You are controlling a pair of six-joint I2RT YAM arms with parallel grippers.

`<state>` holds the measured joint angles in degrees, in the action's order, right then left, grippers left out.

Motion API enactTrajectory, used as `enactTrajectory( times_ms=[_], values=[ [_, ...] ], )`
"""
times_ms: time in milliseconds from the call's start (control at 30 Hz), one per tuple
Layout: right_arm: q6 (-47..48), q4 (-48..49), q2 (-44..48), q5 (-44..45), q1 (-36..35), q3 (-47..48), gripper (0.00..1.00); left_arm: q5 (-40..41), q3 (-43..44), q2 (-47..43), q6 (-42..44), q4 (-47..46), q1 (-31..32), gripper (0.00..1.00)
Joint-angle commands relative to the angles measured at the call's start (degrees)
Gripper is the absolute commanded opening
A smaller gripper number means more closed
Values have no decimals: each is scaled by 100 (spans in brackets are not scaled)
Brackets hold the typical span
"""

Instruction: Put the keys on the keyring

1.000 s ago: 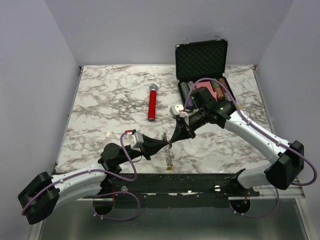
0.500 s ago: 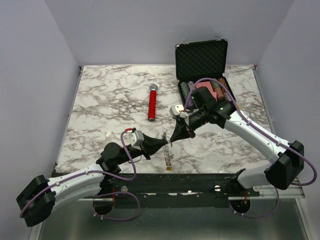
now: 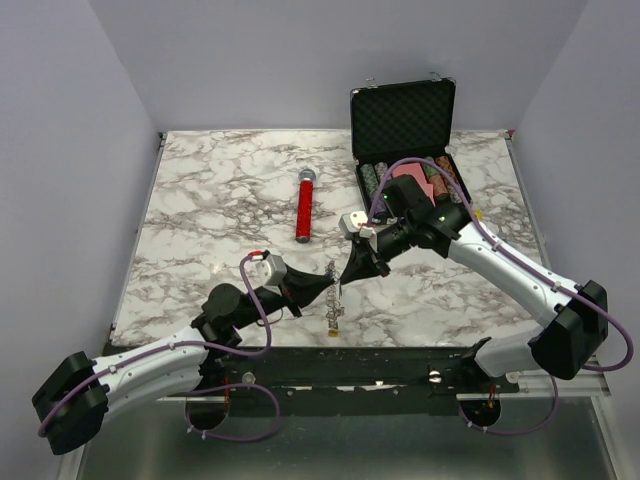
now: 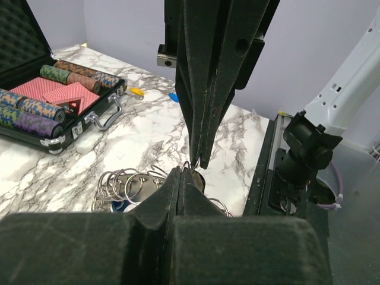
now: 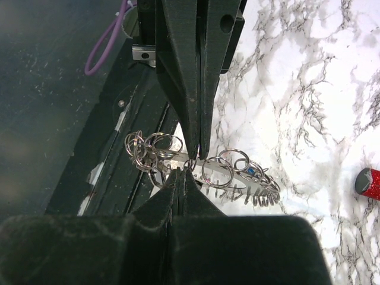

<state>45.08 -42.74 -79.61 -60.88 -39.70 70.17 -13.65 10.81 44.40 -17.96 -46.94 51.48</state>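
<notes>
The keyring (image 5: 221,173) is a string of thin metal rings, held off the table near its front edge between both grippers. In the top view the keyring (image 3: 333,300) hangs down to a small yellow tag (image 3: 332,331). My left gripper (image 3: 329,290) comes from the left and is shut on one small ring. My right gripper (image 3: 343,284) comes from the right, also shut on that small ring, tip to tip with the left. A blue key head (image 5: 252,171) shows among the rings. Other keys I cannot make out. The left gripper (image 4: 181,172) and right gripper (image 5: 181,171) hide the pinch point.
An open black case (image 3: 402,122) with poker chips (image 4: 56,74) stands at the back right. A red-handled microphone (image 3: 303,205) lies mid-table. A small yellow piece (image 4: 136,91) and a blue piece (image 4: 173,97) lie on the marble beyond the case handle. The table's front edge (image 3: 330,347) is just below the rings.
The left gripper tip and the keyring have shifted slightly toward the back. The yellow tag moved with them.
</notes>
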Motion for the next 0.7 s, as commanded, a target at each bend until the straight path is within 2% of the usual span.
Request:
enactTrajectory(
  times_ms=[0, 300, 667],
  values=[
    [53, -50, 95, -38, -46, -153, 0, 468, 255, -72, -261, -149, -24, 0],
    [71, 20, 139, 59, -55, -267, 0, 785, 167, -54, -612, -430, -24, 0],
    [-34, 178, 148, -2, -55, -355, 0, 1092, -52, 121, -1061, -1291, 28, 0]
  ],
)
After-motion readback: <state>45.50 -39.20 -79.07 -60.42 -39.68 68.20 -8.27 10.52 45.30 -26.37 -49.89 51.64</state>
